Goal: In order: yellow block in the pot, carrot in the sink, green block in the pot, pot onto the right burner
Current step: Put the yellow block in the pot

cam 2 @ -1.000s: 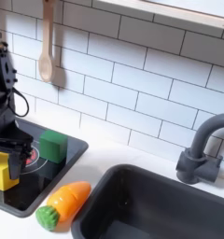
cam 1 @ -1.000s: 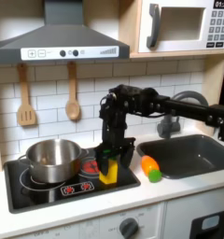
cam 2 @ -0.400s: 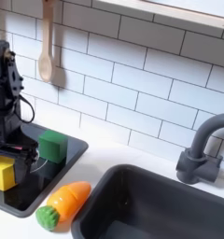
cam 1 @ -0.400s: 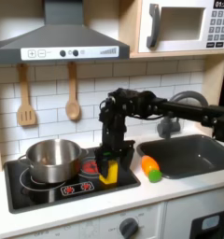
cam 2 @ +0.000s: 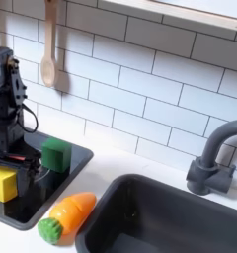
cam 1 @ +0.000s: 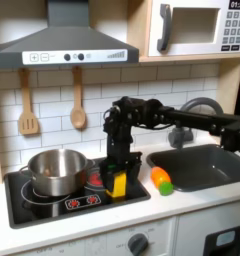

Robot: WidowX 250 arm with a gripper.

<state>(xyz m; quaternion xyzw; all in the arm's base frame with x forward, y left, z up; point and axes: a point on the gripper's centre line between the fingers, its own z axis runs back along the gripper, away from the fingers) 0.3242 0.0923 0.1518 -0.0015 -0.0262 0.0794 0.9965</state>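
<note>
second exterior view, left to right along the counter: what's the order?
yellow block → green block → carrot → sink → faucet

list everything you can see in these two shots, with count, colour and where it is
shiny round steel pot: 1, silver, on the black stovetop, first exterior view's left
small yellow cube block: 1, yellow, on the stovetop at the gripper
small dark green cube block: 1, green, on the stovetop behind the yellow one
stubby orange toy carrot: 1, orange with green end, on the white counter between stovetop and sink
dark grey rectangular sink: 1, grey, second exterior view's right
arched faucet: 1, dark grey, behind the sink
wooden utensils: 2, tan, hanging on the tiles
range hood: 1, grey
microwave: 1, white
gripper: 1, black, jaws around the yellow block
</note>
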